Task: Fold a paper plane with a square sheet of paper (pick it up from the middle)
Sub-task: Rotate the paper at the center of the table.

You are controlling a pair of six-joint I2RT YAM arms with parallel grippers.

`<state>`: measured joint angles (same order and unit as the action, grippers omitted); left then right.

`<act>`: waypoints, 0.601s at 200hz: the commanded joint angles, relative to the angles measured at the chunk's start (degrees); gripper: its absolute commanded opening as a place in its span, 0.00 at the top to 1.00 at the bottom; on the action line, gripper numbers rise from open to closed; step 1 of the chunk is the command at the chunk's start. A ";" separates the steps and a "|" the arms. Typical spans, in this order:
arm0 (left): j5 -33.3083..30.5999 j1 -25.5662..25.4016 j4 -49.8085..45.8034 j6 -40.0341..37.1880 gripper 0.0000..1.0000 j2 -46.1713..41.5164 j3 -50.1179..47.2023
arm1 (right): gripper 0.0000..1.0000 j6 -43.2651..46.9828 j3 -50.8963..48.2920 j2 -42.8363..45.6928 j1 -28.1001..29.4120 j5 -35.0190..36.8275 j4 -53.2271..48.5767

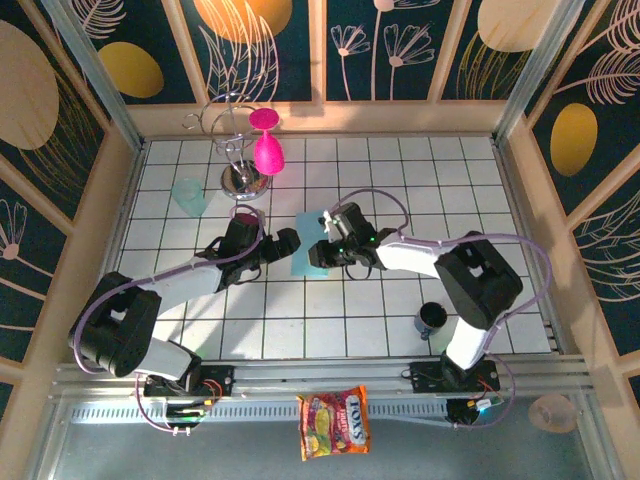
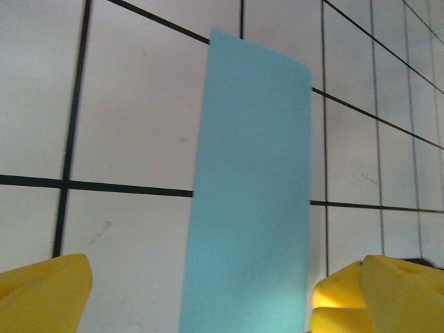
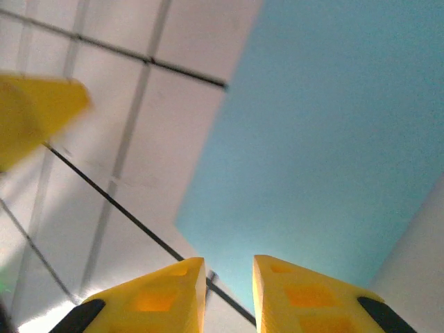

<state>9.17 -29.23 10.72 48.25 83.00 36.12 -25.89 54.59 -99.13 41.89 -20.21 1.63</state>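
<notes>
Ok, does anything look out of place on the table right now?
A candy bag lies off the tiled table, hanging over the front rail at the near edge, away from the work. Nothing looks spilled or torn.

one light-blue sheet of paper [image 1: 303,262]. one pink goblet [image 1: 263,118]. one metal stand [image 1: 240,180]. one pale-teal cup [image 1: 188,196]. one dark cup [image 1: 432,318]. one candy bag [image 1: 333,422].
</notes>
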 commanded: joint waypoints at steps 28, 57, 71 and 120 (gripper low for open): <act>6.20 0.23 3.51 3.07 0.10 1.19 -0.75 | 0.76 -13.90 -1.92 -0.75 -2.52 4.65 5.73; 7.67 0.23 3.52 5.00 0.20 2.54 -0.87 | 0.76 -15.72 -0.86 -4.07 -3.78 2.44 6.99; 8.04 0.19 3.04 5.87 0.26 3.50 -0.55 | 0.77 -15.94 -0.45 -5.58 -4.16 1.80 6.92; 9.20 -0.30 2.67 6.14 0.40 5.61 -0.46 | 0.78 -16.17 -1.49 -8.38 -5.18 1.31 6.07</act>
<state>16.51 -29.26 13.13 54.22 87.35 35.97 -41.01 53.82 -106.28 37.41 -18.17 7.31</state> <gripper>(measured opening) 0.621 0.218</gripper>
